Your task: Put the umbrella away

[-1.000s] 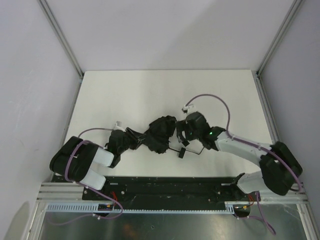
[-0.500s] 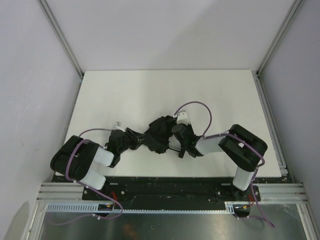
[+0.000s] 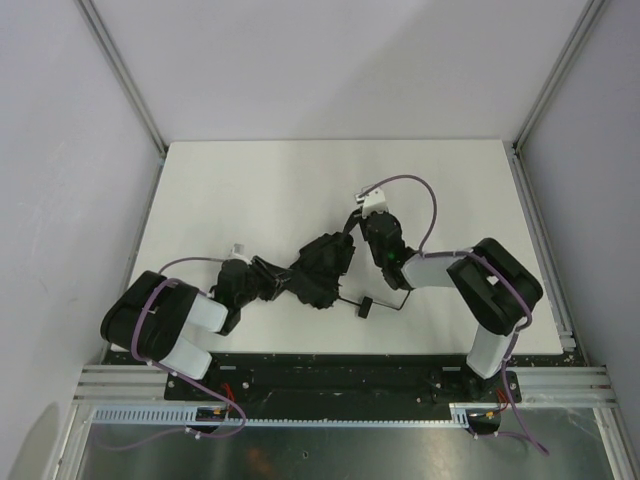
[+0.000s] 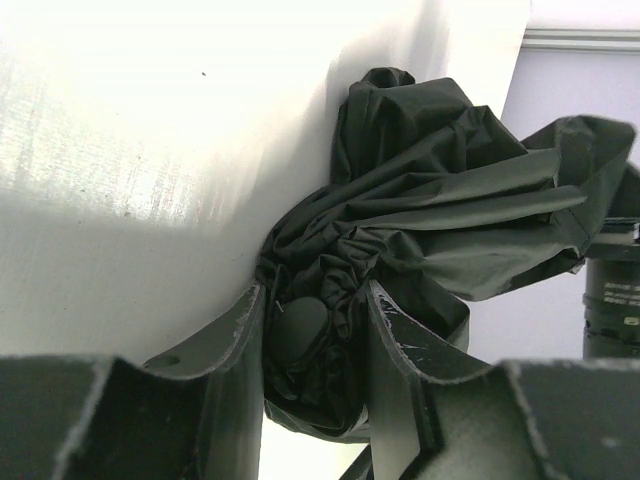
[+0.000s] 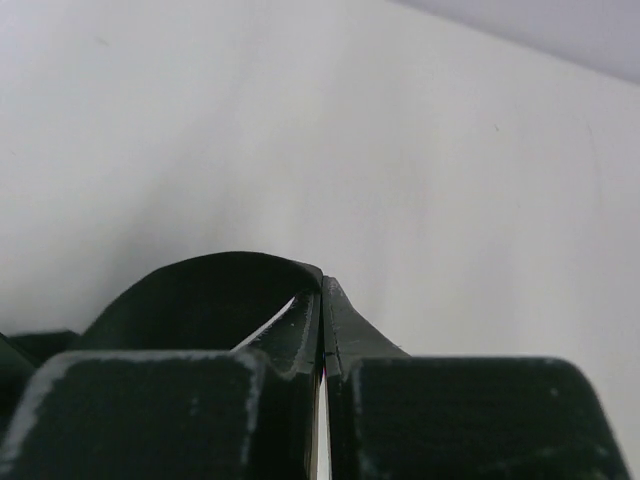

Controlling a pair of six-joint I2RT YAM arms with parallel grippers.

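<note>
Clamping the umbrella (image 3: 320,272) at its 8 o'clock end with left gripper (image 4: 312,300), bunched fabric in its grip. Pinching a canopy fold at 1 o'clock with right gripper (image 5: 321,290), tips pressed together. Lying crumpled at centre of table (image 3: 250,180).

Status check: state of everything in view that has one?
black compact folding umbrella: collapsed, canopy bunched and unwrapped, lying on the white table
small black handle: resting on the table, ungripped
left gripper: shut on the umbrella's bunched canopy
right gripper: shut, its tips pinching a thin black band
</note>
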